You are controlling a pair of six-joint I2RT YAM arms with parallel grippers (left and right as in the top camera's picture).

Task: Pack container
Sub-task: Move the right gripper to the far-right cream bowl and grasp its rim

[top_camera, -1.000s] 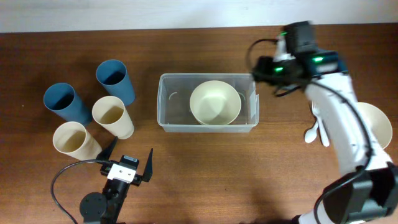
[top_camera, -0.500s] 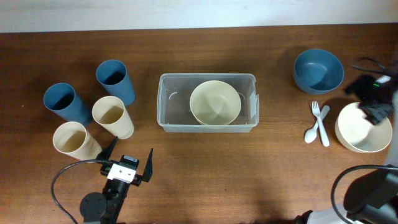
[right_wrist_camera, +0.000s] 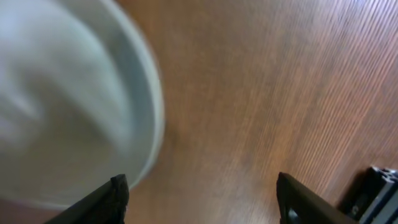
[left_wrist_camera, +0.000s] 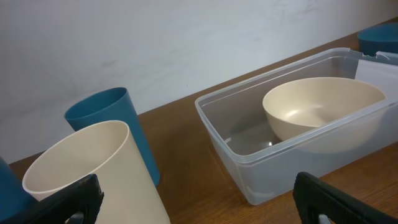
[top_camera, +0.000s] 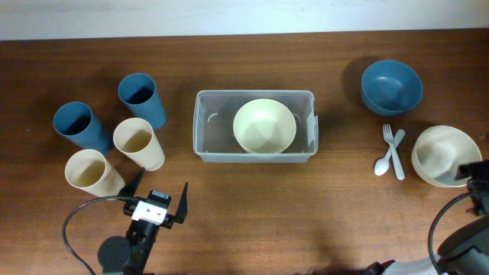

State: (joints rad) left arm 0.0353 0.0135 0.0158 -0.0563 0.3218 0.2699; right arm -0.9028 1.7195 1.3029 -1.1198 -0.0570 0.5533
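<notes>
Overhead and wrist views of a wooden counter (top_camera: 344,214) set for packing. The container (top_camera: 200,145) stands at the counter's centre with its long sides running left to right, and one cream bowl (top_camera: 264,126) sits upright inside it, slightly right of the middle. In the left wrist view the container (left_wrist_camera: 236,158) shows as a clear tub with the bowl (left_wrist_camera: 323,112) resting against its floor and walls.

Left fingers (top_camera: 136,184): spread wide apart near the counter's front edge, well apart from the container and holding nothing. In their own view the left fingers (left_wrist_camera: 71,202) frame a cream cup (left_wrist_camera: 87,168) and a blue cup (left_wrist_camera: 109,115) (both upright, side by side).

Cups: two blue cups (top_camera: 141,95) and two cream cups (top_camera: 137,143) cluster to the left of the container, all open end up.

Right side: a blue bowl (top_camera: 391,86) stands toward the back. A white fork (top_camera: 396,145) and spoon (top_camera: 382,163) lie crossed just beside a second cream bowl (top_camera: 439,153).

Right fingers (right_wrist_camera: 115,196): held apart, with only bare wood between them. The blurred bowl rim (right_wrist_camera: 152,118) lies near one finger; whether they touch cannot be told.
</notes>
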